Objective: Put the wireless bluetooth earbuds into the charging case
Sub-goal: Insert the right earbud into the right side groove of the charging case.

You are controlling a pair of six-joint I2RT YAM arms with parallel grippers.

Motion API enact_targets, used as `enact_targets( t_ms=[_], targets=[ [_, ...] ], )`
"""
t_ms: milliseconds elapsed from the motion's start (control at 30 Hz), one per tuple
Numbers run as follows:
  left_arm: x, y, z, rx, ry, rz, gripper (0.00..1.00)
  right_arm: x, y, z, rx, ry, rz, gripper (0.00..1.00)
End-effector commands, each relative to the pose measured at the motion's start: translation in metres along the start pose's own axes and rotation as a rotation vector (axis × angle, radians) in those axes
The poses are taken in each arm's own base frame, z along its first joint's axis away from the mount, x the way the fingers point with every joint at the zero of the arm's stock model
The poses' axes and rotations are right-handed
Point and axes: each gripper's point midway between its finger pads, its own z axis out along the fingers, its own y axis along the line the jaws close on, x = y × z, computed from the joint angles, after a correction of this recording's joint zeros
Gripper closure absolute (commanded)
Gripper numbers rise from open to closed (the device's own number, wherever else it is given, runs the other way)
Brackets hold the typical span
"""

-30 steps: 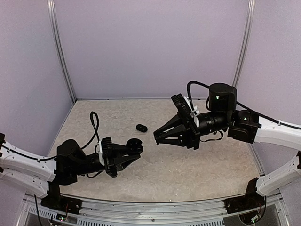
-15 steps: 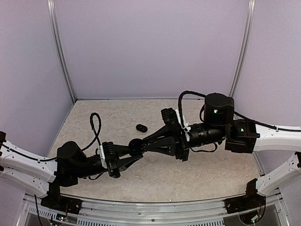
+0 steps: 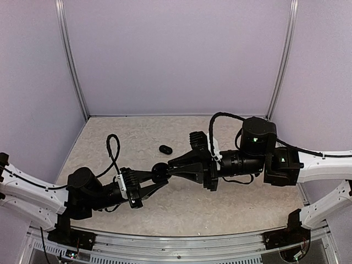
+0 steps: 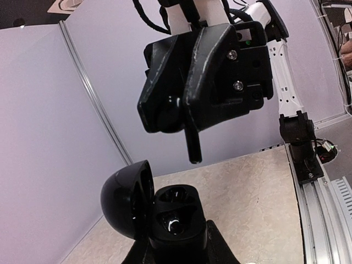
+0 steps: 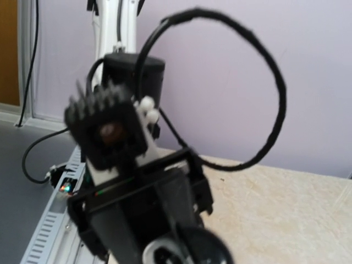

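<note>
Enclosure: pale lilac walls (image 3: 176, 55) on three sides. Surface (image 3: 247, 209): beige, speckled, carrying the work. Right arm (image 3: 319, 162): white links with black joints, reaching in from the right towards the middle. Left arm (image 3: 33, 195): same build, reaching in from the lower left, with a black cable loop (image 3: 113, 146) standing above its wrist. Right pincer (image 3: 171, 169): jaws narrow, almost together, and a slim black stem that looks like an earbud (image 4: 192, 144) sticks out past the fingertips; it points at the open case, just short of it. Left pincer (image 3: 157, 177): closed on the base of the charging case (image 4: 173, 217), holding it above the surface between the two arms. Case: glossy black, with its lid (image 4: 129, 198) swung open to one side and its wells facing the right pincer. Other earbud (image 3: 165, 149), apparently: a small black oval lying on the surface just beyond the pincers, apart from both.
</note>
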Motion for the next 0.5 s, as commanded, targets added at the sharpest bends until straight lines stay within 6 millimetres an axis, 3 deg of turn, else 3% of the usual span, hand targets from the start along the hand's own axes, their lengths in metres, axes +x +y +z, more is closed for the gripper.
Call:
enact_targets(
  t_ms=[0,467],
  targets=[
    [-0.015,0.004,0.006,-0.025,-0.040,0.034,0.88,-0.020,-0.001,-0.007,0.027,-0.068,-0.033,0.87],
    [-0.022,-0.005,0.008,0.018,-0.051,0.077,0.88,-0.023,0.016,-0.014,-0.046,-0.115,-0.086,0.91]
  ],
)
